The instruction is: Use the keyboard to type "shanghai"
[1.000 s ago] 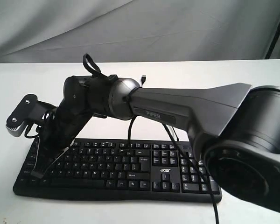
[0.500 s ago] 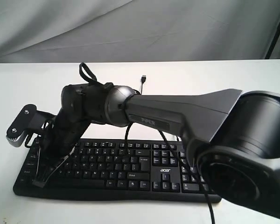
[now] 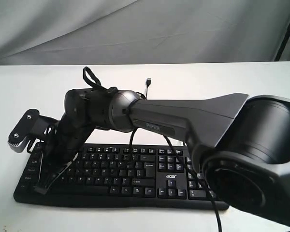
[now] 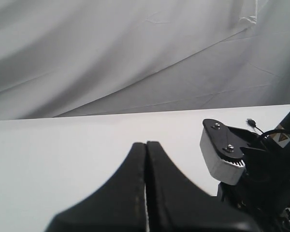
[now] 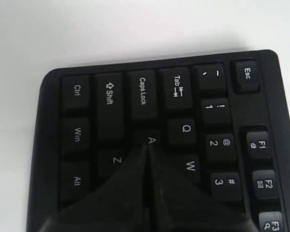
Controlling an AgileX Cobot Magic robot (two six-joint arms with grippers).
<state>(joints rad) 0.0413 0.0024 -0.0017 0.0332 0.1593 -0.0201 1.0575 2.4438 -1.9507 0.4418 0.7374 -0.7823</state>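
The wide black keyboard lies across the near part of the white table, with its "acer" logo by the number pad. My right arm reaches across it to its left end. The right gripper is shut, its joined tips pointing down at the left letter keys. In the right wrist view the right gripper has its point on the A key of the keyboard. The left gripper is shut and empty above bare table, beside the right arm's wrist camera housing.
The keyboard's thin black cable runs back across the table to a loose USB plug. Grey cloth hangs behind the table. A dark pole stands at the back right. The right arm's bulky base fills the near right.
The right arm has swung slightly left and dropped, bringing its shut tips lower onto the keyboard's left end. In the last half second it barely moved.
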